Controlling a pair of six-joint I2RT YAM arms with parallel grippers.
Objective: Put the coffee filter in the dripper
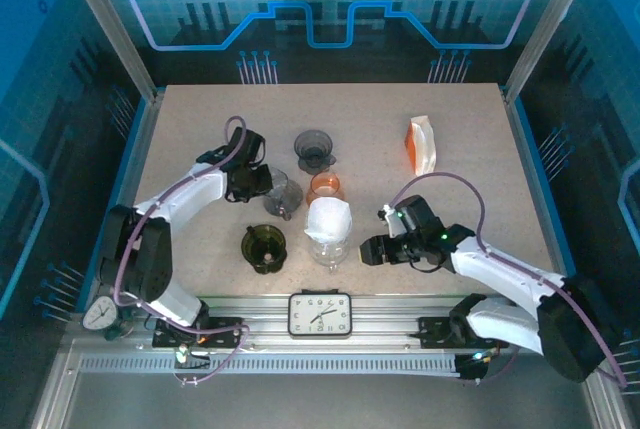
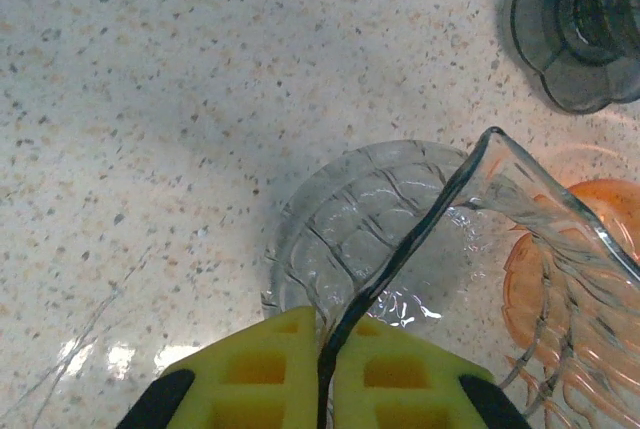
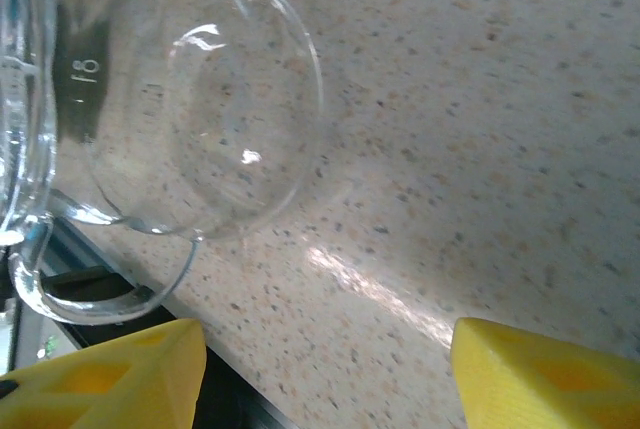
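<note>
My left jaws are pinched tight on the rim of the clear dripper [image 2: 380, 239] and hold it tilted over the tabletop [image 2: 150, 99], just beside the orange dripper [image 2: 600, 219]. The trick, I reckon, is to set it level with its mouth up before any paper goes in. My right jaws gape wide with nothing in them, and the glass carafe [image 3: 190, 119] is close in front. The white coffee filter [image 1: 328, 217] sits atop that carafe, between my two pairs of jaws and touching neither.

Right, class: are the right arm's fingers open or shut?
Open. In the right wrist view the two yellow fingers stand far apart, with bare table between them and nothing held.
</note>
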